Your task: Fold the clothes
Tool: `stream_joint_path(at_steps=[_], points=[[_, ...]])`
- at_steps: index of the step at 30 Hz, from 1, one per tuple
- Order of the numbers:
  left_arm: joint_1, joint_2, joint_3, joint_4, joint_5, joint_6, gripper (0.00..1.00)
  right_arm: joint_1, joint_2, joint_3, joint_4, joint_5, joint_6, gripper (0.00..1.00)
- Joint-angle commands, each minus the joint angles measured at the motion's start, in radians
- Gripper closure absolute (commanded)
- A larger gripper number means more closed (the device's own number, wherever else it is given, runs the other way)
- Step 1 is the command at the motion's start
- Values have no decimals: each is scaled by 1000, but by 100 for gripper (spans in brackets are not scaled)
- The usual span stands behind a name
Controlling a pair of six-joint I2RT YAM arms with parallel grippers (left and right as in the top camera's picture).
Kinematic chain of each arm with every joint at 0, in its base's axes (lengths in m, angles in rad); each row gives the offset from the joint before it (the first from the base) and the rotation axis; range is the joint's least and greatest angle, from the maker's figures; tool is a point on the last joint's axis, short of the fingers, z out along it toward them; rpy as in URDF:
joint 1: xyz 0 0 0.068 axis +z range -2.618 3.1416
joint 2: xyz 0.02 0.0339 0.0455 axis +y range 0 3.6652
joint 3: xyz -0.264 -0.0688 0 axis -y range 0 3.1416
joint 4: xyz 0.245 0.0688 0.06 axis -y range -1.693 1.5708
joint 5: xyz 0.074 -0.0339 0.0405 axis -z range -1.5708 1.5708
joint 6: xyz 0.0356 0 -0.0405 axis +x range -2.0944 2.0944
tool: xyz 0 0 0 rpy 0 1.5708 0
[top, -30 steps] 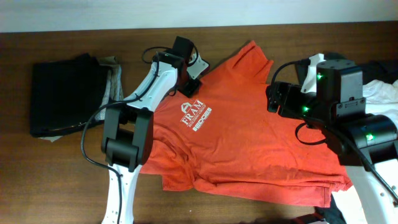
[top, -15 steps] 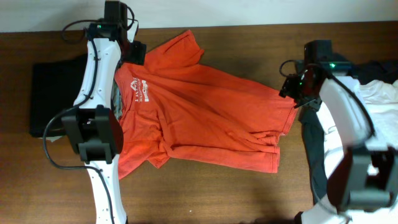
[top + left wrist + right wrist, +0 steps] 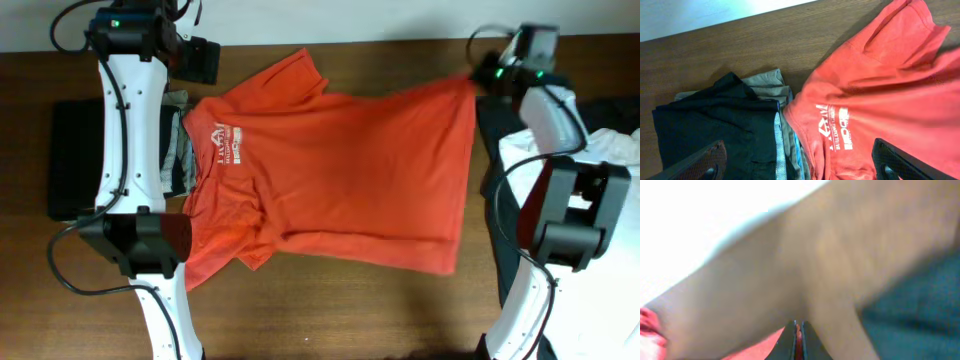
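Half a second on, hauls the hem of the T-shirt [image 3: 340, 170] up toward the far right edge with the right gripper [image 3: 482, 78], pinched tight on a sliver of red cloth in its wrist view. Has let go of the collar with the left gripper [image 3: 203, 62], spread wide and empty above the dark folded pile [image 3: 80, 160]. Leaves the shirt stretched flatter across the table [image 3: 380, 310], chest print up, lower hem rumpled. Probably calls for smoothing before any first fold.

Orange-red T-shirt [image 3: 340, 170]: spread mostly flat on table [image 3: 400, 62], white lettering facing up, collar leftward, creased along near edge.
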Motion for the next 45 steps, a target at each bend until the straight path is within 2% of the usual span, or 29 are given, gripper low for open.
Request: stream_joint_path(at_steps=[1, 2, 3, 4, 5, 9, 11, 12, 13, 14, 15, 17, 20, 21, 23, 25, 27, 30, 32, 33, 34, 35, 38, 41, 43, 45], points=[[5, -23, 19, -2, 8, -4, 7, -53, -18, 161, -16, -27, 9, 96], [5, -23, 19, -2, 8, -4, 7, -58, -18, 171, -37, -27, 8, 52], [6, -25, 19, -9, 5, -3, 5, -73, -18, 171, -108, -28, 8, 13], [10, -32, 19, -15, -3, 5, 4, -90, -24, 171, -175, -60, -9, 7], [15, -47, 19, -22, -6, 24, 4, -101, -34, 171, -222, -104, -41, 5], [64, -166, 19, -108, -19, 23, 1, -128, -207, 171, -482, -246, -204, 5], [164, -192, 16, -212, -6, -39, 1, -108, -325, 171, -600, -262, -206, 5], [232, -190, -40, -245, 142, -48, 5, -91, -390, 171, -716, -261, -205, 7], [277, -190, -153, -248, 345, 8, 9, -72, -418, 171, -831, -252, -206, 8], [276, -190, -264, -237, 406, 42, 11, -57, -417, 170, -919, -232, -206, 10], [263, -190, -357, -220, 405, 43, 17, -37, -398, 165, -1009, -186, -206, 10], [227, -190, -557, -174, 406, 42, 20, -1, -372, 116, -1094, -157, -232, 10], [133, -190, -735, -180, 405, 54, 20, 10, -372, -48, -1075, -149, -230, 10], [89, -190, -780, -181, 357, 53, 20, 10, -372, -108, -1055, -149, -231, 10], [8, -190, -929, -172, 296, 10, 21, 10, -372, -267, -1000, -150, -231, 11], [1, -190, -1080, -100, 187, -105, 24, 10, -372, -366, -956, -152, -232, 11], [5, -190, -1180, -60, 185, -138, 30, 10, -372, -407, -931, -152, -232, 11], [5, -190, -1284, 3, 182, -179, 30, 8, -372, -408, -920, -152, -232, 11], [5, -190, -1382, 130, 171, -219, 32, 8, -372, -408, -905, -152, -231, 11], [5, -190, -1400, 151, 166, -226, 44, 8, -372, -408, -900, -152, -231, 11], [5, -190, -1410, 159, 124, -247, 77, 8, -372, -408, -894, -152, -231, 11], [5, -193, -1410, 154, 90, -273, 99, 8, -372, -408, -889, -151, -231, 11], [21, -301, -1410, 41, 77, -296, 99, 7, -372, -410, -879, -55, -214, 9], [94, -507, -1410, -20, 25, -296, 99, 0, -371, -514, -814, 20, -105, 7], [110, -566, -1410, -21, 26, -296, 99, -38, -371, -642, -736, 2, -62, 19], [107, -570, -1410, -31, 26, -296, 99, -44, -371, -736, -669, -55, -63, 20]])
